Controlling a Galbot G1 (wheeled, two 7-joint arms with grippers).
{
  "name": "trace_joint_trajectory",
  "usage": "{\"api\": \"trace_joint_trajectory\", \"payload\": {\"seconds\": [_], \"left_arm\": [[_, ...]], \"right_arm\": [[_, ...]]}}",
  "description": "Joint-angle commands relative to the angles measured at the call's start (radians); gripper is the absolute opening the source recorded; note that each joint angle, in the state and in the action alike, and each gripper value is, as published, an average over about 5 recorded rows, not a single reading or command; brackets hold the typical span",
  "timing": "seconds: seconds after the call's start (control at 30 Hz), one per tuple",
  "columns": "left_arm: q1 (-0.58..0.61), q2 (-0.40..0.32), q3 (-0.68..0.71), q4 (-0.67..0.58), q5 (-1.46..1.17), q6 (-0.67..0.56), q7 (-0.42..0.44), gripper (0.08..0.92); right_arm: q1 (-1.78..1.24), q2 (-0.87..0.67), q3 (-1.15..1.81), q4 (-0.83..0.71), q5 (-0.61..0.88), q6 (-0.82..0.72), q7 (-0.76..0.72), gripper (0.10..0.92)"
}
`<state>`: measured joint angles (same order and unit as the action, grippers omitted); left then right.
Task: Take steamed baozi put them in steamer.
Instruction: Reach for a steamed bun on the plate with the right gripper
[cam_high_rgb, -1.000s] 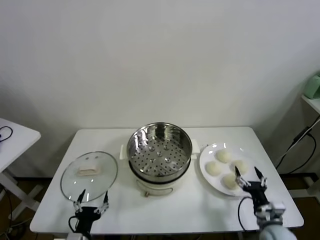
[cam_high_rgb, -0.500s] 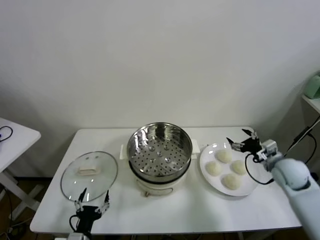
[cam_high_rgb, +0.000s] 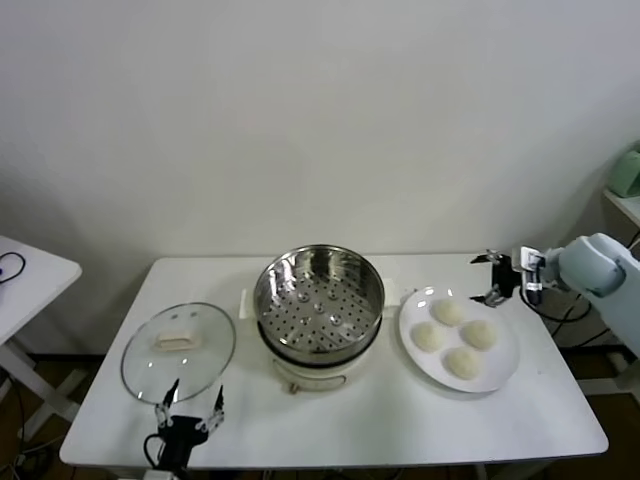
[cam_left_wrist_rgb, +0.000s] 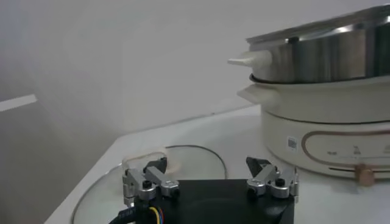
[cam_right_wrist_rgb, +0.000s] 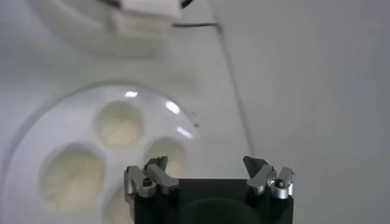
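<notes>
Beside the steamer (cam_high_rgb: 318, 300), glass lid (cam_high_rgb: 178, 350) and plate (cam_high_rgb: 500, 372) lie unobstructed.

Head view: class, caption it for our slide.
Open right gripper hovers behind the plate of four baozi; steamer empty.

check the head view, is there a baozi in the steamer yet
No, the steamer tray is bare, and all four baozi sit on the plate.

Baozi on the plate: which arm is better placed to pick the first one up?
Right. The right gripper hangs open at the far edge of the plate, beside the four baozi. The left gripper sits open at the table's near edge by the glass lid, with the steamer between it and the plate.
</notes>
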<state>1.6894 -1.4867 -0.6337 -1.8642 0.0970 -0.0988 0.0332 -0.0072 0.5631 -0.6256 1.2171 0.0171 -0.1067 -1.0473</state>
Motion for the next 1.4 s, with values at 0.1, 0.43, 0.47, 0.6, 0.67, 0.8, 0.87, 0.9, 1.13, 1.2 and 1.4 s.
{"api": "trace_joint_trajectory", "payload": {"seconds": [0.1, 0.43, 0.47, 0.6, 0.67, 0.8, 0.87, 0.9, 1.13, 1.2, 1.4], "left_arm": [[0.006, -0.005, -0.004, 0.003, 0.012, -0.002, 0.0, 0.823], [0.007, -0.006, -0.012, 0.014, 0.023, -0.011, 0.0, 0.823], [0.007, -0.006, -0.012, 0.016, 0.024, -0.012, 0.0, 0.823], [0.007, -0.007, -0.014, 0.021, 0.028, -0.014, 0.0, 0.823], [0.006, -0.006, -0.014, 0.024, 0.029, -0.016, 0.0, 0.823], [0.002, -0.006, -0.015, 0.034, 0.035, -0.022, -0.001, 0.823], [0.0, -0.005, -0.015, 0.038, 0.038, -0.025, -0.001, 0.823], [0.0, -0.005, -0.015, 0.04, 0.041, -0.026, -0.001, 0.823], [0.001, -0.001, -0.016, 0.047, 0.046, -0.036, -0.002, 0.823], [0.002, -0.001, -0.016, 0.048, 0.047, -0.038, -0.002, 0.823], [0.005, 0.001, -0.017, 0.045, 0.051, -0.038, -0.001, 0.823]], "right_arm": [[0.338, 0.262, -0.426, -0.397, 0.011, 0.113, -0.215, 0.823], [0.2, 0.457, -0.296, -0.597, -0.11, 0.172, -0.193, 0.823], [0.19, 0.468, -0.285, -0.613, -0.131, 0.178, -0.194, 0.823], [0.161, 0.491, -0.261, -0.649, -0.198, 0.192, -0.2, 0.823], [0.153, 0.495, -0.251, -0.658, -0.22, 0.199, -0.2, 0.823], [0.139, 0.514, -0.212, -0.691, -0.254, 0.213, -0.192, 0.823], [0.133, 0.531, -0.185, -0.717, -0.276, 0.224, -0.178, 0.823], [0.13, 0.54, -0.17, -0.73, -0.288, 0.231, -0.17, 0.823], [0.112, 0.585, -0.089, -0.786, -0.344, 0.266, -0.132, 0.823], [0.108, 0.594, -0.075, -0.799, -0.35, 0.267, -0.129, 0.823], [0.102, 0.592, -0.069, -0.797, -0.354, 0.259, -0.144, 0.823]]}}
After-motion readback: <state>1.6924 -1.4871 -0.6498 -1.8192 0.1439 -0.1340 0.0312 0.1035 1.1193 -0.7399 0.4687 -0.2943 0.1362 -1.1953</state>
